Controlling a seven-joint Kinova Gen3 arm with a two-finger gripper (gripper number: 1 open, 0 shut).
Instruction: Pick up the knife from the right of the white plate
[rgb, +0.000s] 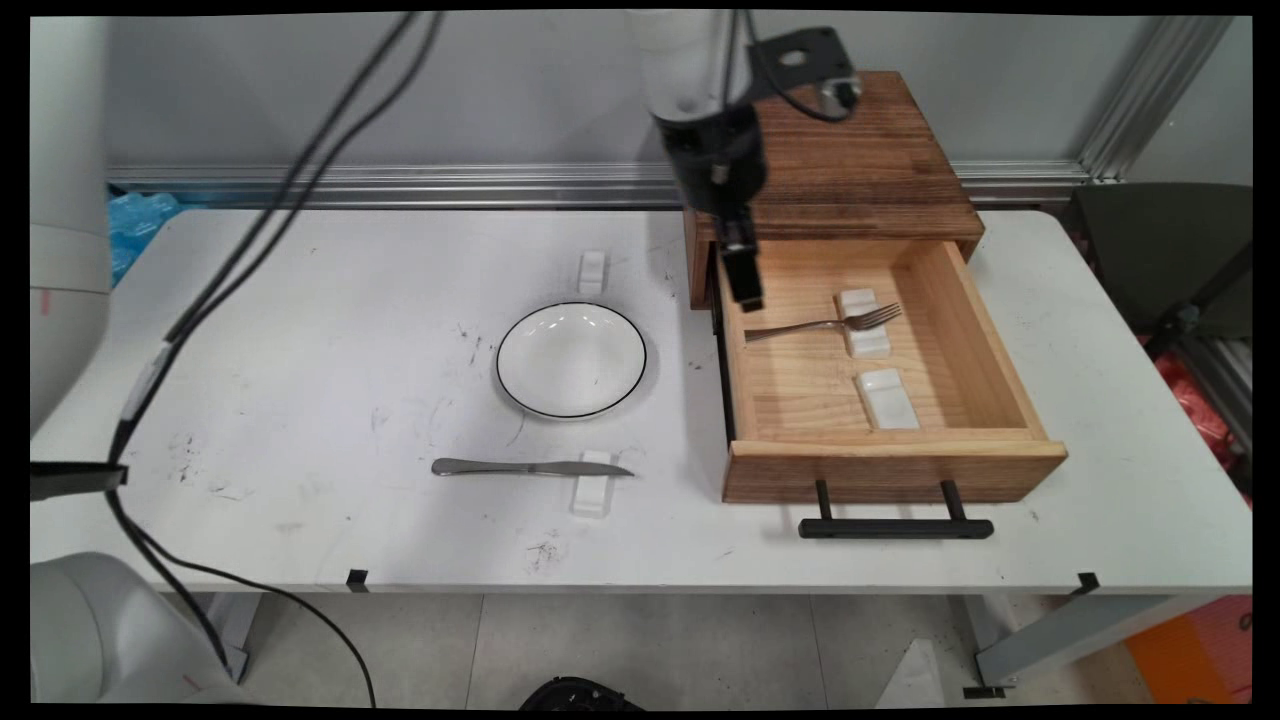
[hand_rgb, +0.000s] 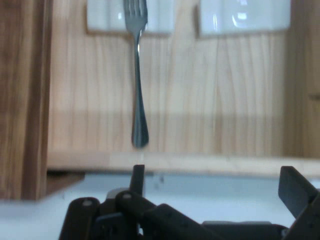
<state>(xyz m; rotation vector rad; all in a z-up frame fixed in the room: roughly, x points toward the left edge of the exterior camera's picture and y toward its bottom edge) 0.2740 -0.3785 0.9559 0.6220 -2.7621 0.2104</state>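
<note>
Fork (rgb: 825, 323) lies in drawer (rgb: 975, 340) beside open claw (rgb: 745, 290).

Black gripper (rgb: 745, 290) on white arm. Light pine drawer (rgb: 985, 350), straight grain; darker brown striped cabinet (rgb: 860, 170) top; black handle (rgb: 895, 527). Silver fork (rgb: 825, 324) on white rest (rgb: 863, 322), second white rest (rgb: 887, 398) at 5 o'clock. White bowl (rgb: 571, 359), thin black rim. Silver knife (rgb: 530, 467). White scuffed table (rgb: 330, 340).

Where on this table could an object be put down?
Bare top lies left of the plate and knife, and right of the drawer. The drawer floor is mostly bare around the fork and two white rests, gripper above.
</note>
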